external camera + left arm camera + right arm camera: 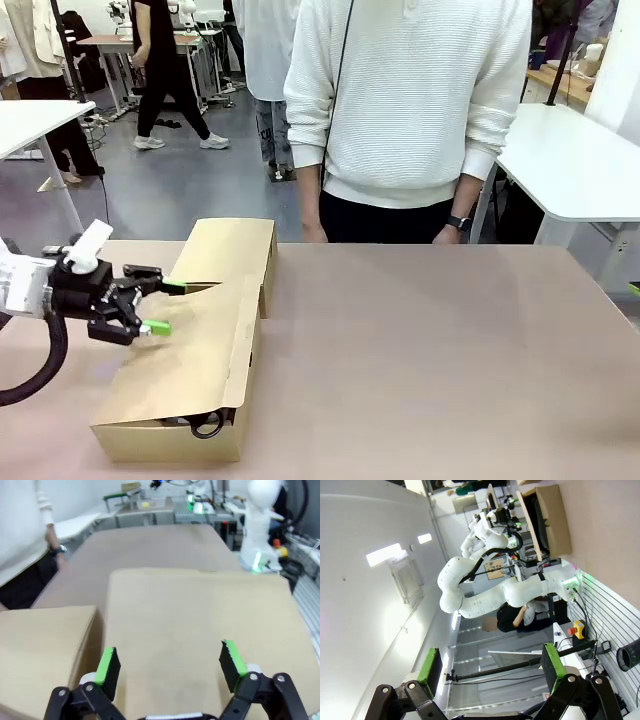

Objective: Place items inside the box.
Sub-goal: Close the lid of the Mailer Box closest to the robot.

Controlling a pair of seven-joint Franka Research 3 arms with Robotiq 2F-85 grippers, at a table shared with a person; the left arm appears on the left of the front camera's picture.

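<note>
At about 8 o'clock on the brown table [450,340], the cardboard box [190,395] is lying with its long axis running from near to far, one smooth flat flap folded over its top and a second cardboard box standing at its far end, toward the person [410,110]. The left gripper [163,306] is hovering over that top flap with its green-padded jaws spread and nothing between them, and the front view is catching something black [208,426] peeking out at the box's near end, which the left wrist view isn't showing. The right gripper [490,667] is also gaping open and empty, looking across the room at the box's dark open side [542,517].
</note>
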